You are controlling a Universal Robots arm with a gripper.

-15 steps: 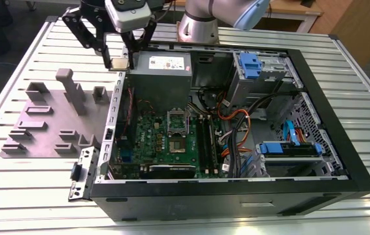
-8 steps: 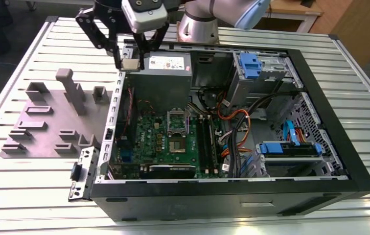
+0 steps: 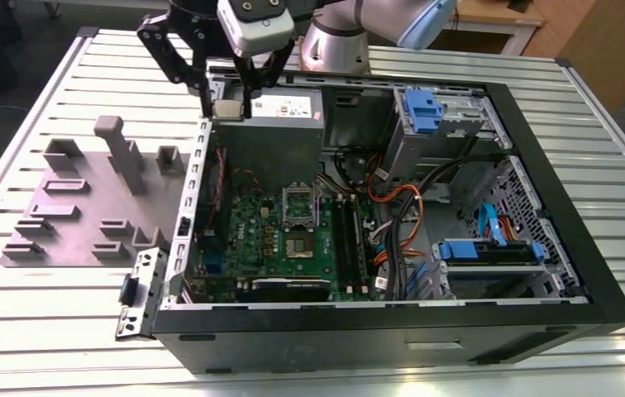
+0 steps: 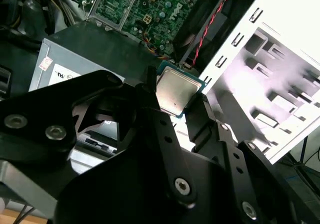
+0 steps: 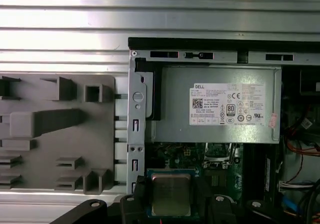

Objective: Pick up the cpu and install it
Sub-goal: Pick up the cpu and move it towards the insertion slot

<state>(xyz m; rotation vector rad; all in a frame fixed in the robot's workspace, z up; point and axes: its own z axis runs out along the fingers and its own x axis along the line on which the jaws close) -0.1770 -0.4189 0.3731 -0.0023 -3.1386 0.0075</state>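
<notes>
The black two-fingered tool (image 3: pixel 227 101) hangs over the far corner of the open black computer case (image 3: pixel 401 351), on the exterior view's left. Its jaws stand narrow, pinching the small, flat, square cpu with a pale silver-grey metal top (image 3: pixel 226 109) by two opposite edges. The cpu is in the air, above the grey metal power supply box (image 3: pixel 274 132) and just beside the case's perforated side wall. In both wrist views its metal top faces the wrist, with a dark finger (image 4: pixel 204 115) on either side.

The green circuit board (image 3: pixel 257 240) lies lower in the case, well apart from the cpu, with a rectangular silver metal bracket frame (image 3: pixel 299 201) on it. The grey plastic tray of upright blocks (image 3: pixel 70 215) rests on the ribbed metal desk (image 3: pixel 26 318) outside the case.

The grip is the weak point, I judge: a thin chip held only at its edges could tilt or slip out with a jolt. A brush against the side wall or the power supply box could twist it between the fingers. Any such twist would leave it crooked on the board, where the bracket frame and the orange cables (image 3: pixel 401 203) crowd the way.
</notes>
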